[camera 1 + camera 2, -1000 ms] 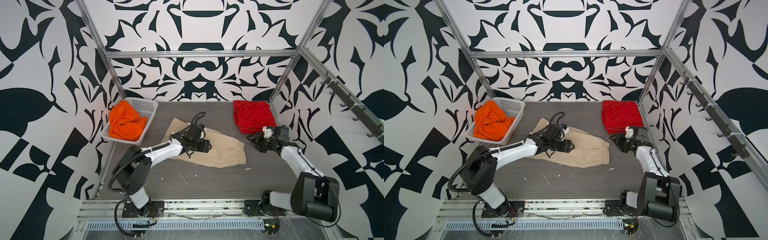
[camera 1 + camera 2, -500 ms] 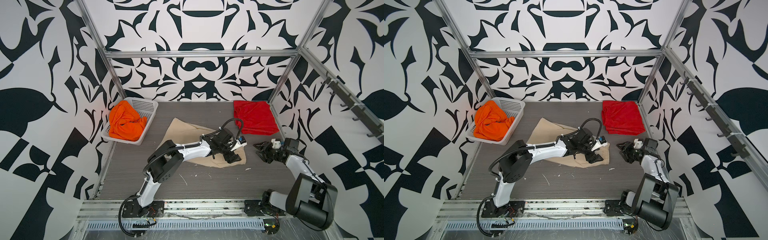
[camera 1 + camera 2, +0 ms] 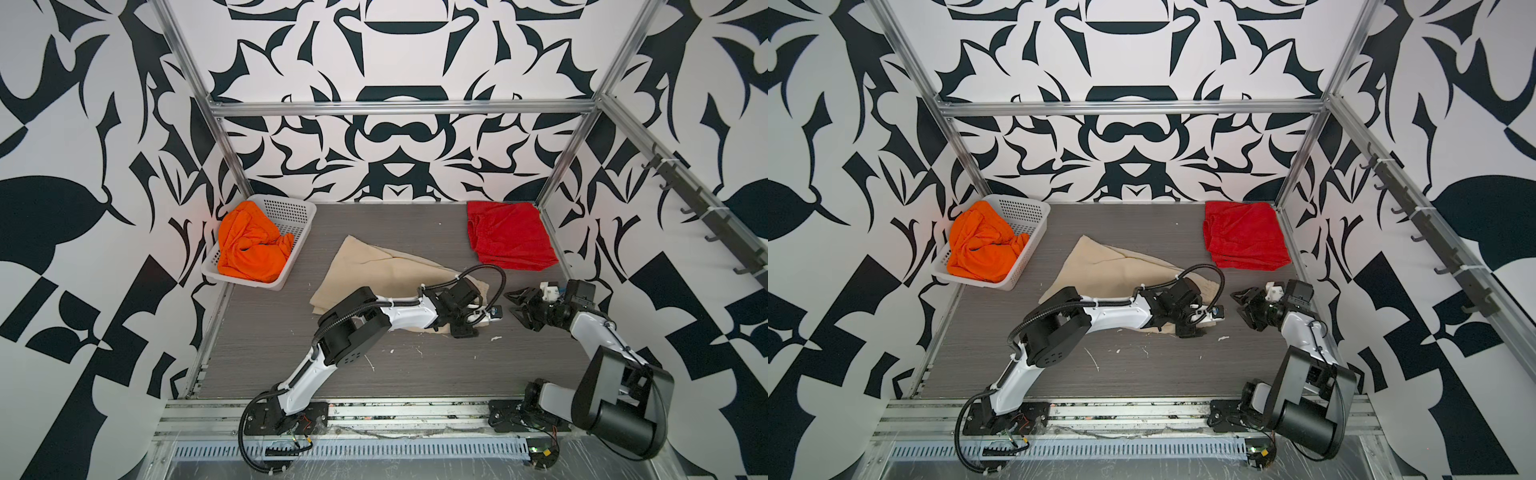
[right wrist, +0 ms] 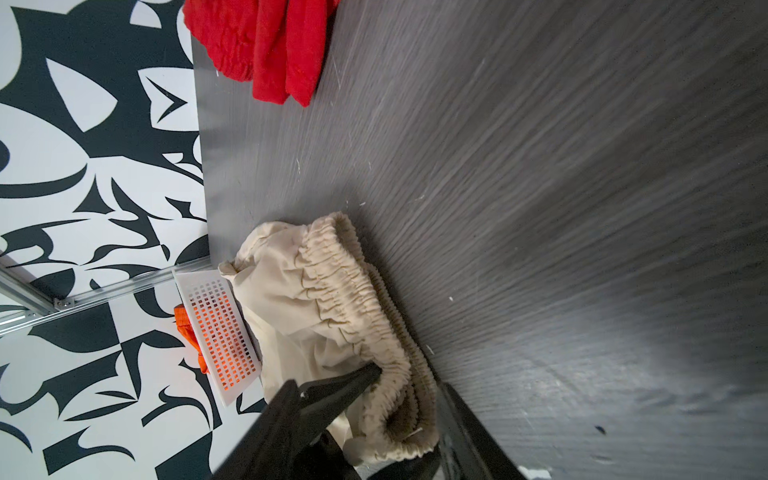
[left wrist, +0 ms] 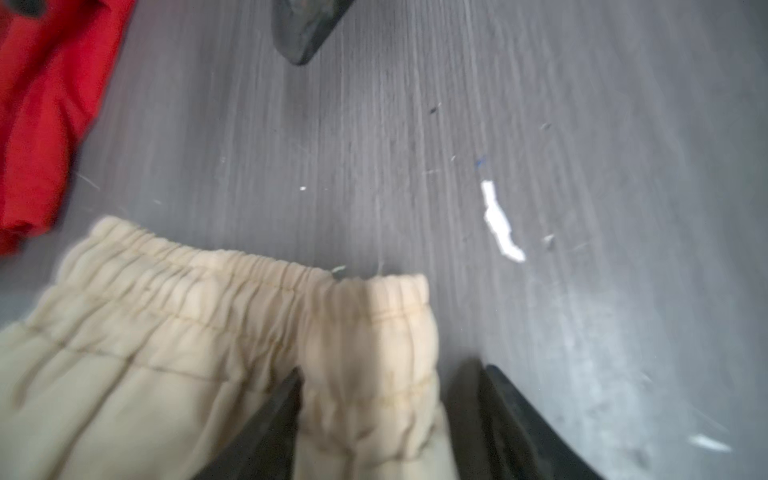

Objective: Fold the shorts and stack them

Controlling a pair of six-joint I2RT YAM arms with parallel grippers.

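The beige shorts (image 3: 374,270) (image 3: 1104,270) lie flat mid-table, elastic waistband toward the right. My left gripper (image 3: 467,330) (image 3: 1190,330) (image 5: 390,374) is open and low over the waistband's near corner, with that fabric (image 5: 166,332) between its fingers. My right gripper (image 3: 512,303) (image 3: 1239,303) (image 4: 409,378) is open just right of the waistband (image 4: 316,299), apart from it. Folded red shorts (image 3: 509,235) (image 3: 1244,235) (image 5: 37,104) (image 4: 270,41) rest in the back right corner. Orange shorts (image 3: 249,245) (image 3: 980,245) sit crumpled in the basket.
The white perforated basket (image 3: 291,212) (image 3: 1021,212) stands at the back left against the frame post. Small white scraps (image 3: 494,338) (image 5: 500,224) lie on the grey table. Patterned walls close three sides; a metal rail (image 3: 374,409) runs along the front edge.
My left arm has swung from the left part of the beige shorts across to their right waistband end. The right gripper has pulled back from the red shorts toward the front.
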